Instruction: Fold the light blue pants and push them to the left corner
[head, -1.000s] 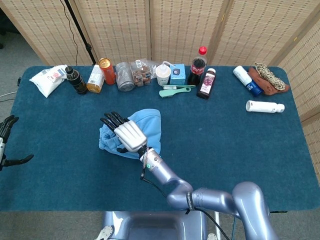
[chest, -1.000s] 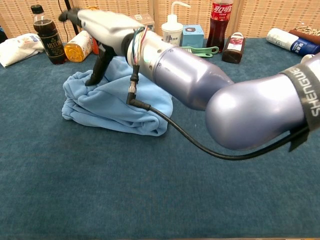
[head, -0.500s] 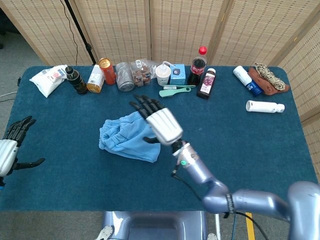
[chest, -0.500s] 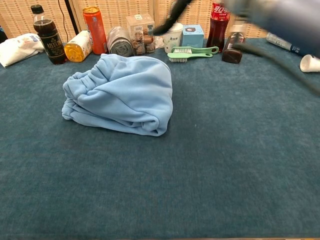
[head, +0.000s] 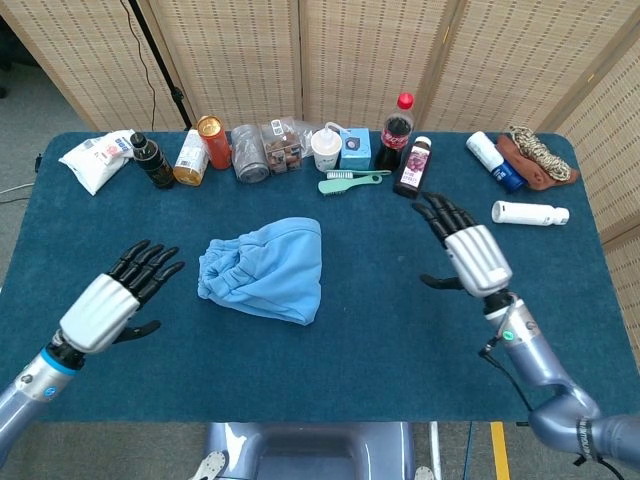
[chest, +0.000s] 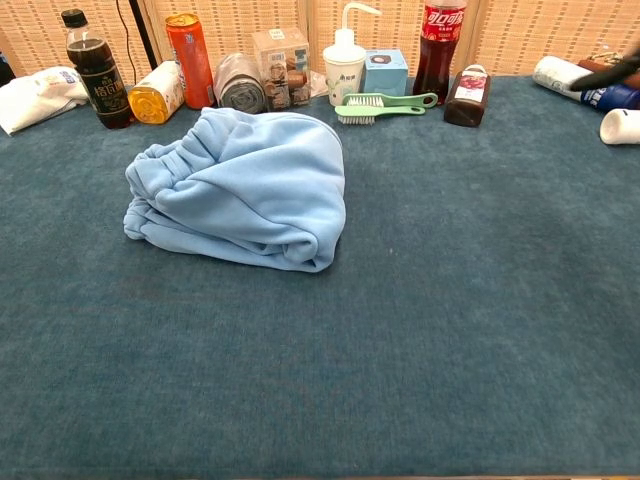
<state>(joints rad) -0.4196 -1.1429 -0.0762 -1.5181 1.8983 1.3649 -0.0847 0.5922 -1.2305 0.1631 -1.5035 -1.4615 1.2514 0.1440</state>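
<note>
light blue pants (head: 264, 279) lie folded at table centre, gathered waistband toward the left. left hand (head: 112, 303) nearer, just beside them; right hand (head: 468, 254) well apart. both empty, fingers spread.

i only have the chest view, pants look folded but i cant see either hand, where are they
Observer: The left hand hovers open, left of the light blue pants, not touching them.
Operator: and the right one
Observer: The right hand is out to the right of the pants, fingers spread, holding nothing.
Operator: anything near it i could knock
Observer: A white tube lies on the table just beyond it.
</note>
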